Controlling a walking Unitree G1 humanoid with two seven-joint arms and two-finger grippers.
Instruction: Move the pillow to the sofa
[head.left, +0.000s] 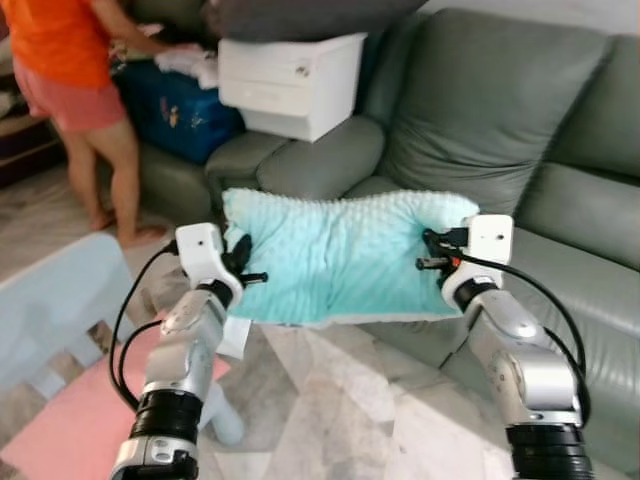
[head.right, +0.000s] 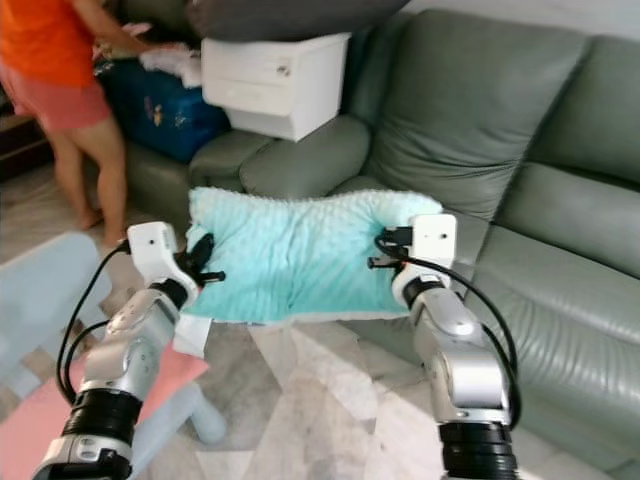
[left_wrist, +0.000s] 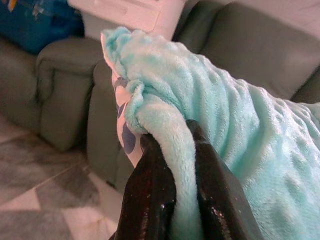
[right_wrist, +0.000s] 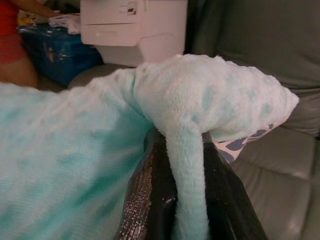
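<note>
Hanging stretched between both arms, just before the grey sofa (head.left: 560, 210): aqua pillow (head.left: 340, 255). Pinching its edges in folds: left claw (head.left: 245, 268), right claw (head.left: 432, 252), likely keeping it level for placing on the seat.

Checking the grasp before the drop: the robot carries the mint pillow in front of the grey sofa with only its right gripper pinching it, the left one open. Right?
Not quite. The left gripper is also shut on the pillow; the left wrist view shows fabric pinched between its fingers. The right gripper pinches the other end, in front of the grey sofa.
</note>
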